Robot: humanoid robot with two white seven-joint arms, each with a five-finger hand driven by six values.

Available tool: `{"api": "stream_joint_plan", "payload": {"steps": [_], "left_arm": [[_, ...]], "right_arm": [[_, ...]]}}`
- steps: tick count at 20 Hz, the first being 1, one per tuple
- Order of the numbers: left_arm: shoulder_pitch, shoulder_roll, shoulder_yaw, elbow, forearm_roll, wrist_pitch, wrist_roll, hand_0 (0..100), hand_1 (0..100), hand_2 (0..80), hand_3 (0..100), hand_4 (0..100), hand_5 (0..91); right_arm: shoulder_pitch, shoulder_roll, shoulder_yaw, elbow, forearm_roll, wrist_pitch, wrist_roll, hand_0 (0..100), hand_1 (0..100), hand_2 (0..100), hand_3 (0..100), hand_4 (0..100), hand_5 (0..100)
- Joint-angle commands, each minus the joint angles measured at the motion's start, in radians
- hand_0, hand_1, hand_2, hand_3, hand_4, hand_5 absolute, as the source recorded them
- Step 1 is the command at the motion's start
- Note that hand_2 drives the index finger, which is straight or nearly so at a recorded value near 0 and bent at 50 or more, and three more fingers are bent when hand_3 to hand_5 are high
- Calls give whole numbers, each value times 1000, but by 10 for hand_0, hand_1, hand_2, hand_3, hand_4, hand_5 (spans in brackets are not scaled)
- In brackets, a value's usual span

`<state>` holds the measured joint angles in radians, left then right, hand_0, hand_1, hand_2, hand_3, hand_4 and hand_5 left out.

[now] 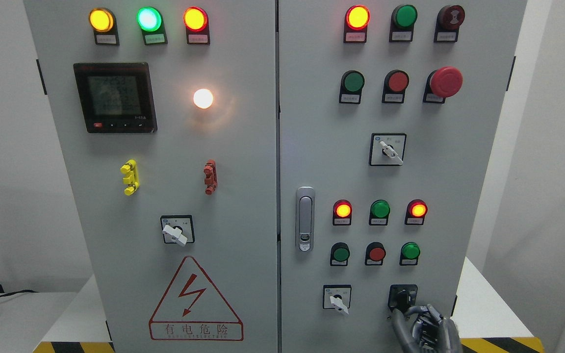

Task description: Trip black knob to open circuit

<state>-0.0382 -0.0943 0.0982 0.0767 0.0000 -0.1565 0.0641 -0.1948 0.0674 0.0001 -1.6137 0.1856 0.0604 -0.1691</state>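
The black knob (402, 296) sits in a black square plate at the lower right of the grey cabinet's right door (321, 162). My right hand (406, 313) comes up from the bottom edge just below it. Its grey fingers (422, 310) are curled, with the tips closed on the lower end of the knob's lever. The palm and wrist are cut off by the bottom of the picture. My left arm does not show.
A white selector switch (337, 299) sits left of the knob. Above are green and red push buttons (375, 253), lit lamps (343, 210) and a door latch (305, 224). A red emergency stop (445, 82) is at the upper right. The left door carries a hazard triangle (195, 301).
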Motion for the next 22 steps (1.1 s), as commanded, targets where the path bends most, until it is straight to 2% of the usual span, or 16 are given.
{"api": "stream_joint_plan", "payload": {"steps": [1,22], "left_arm": [[0,-1,0,0,5,0,0,120,389,0,0,0,0],[0,-1,0,0,5,0,0,120,389,0,0,0,0]], "right_arm": [[0,2,28,0,0,-1,3,399,632,561,966,1000,1000],[-5,2,28,0,0,-1,5,399,633,562,966,1000,1000]]}}
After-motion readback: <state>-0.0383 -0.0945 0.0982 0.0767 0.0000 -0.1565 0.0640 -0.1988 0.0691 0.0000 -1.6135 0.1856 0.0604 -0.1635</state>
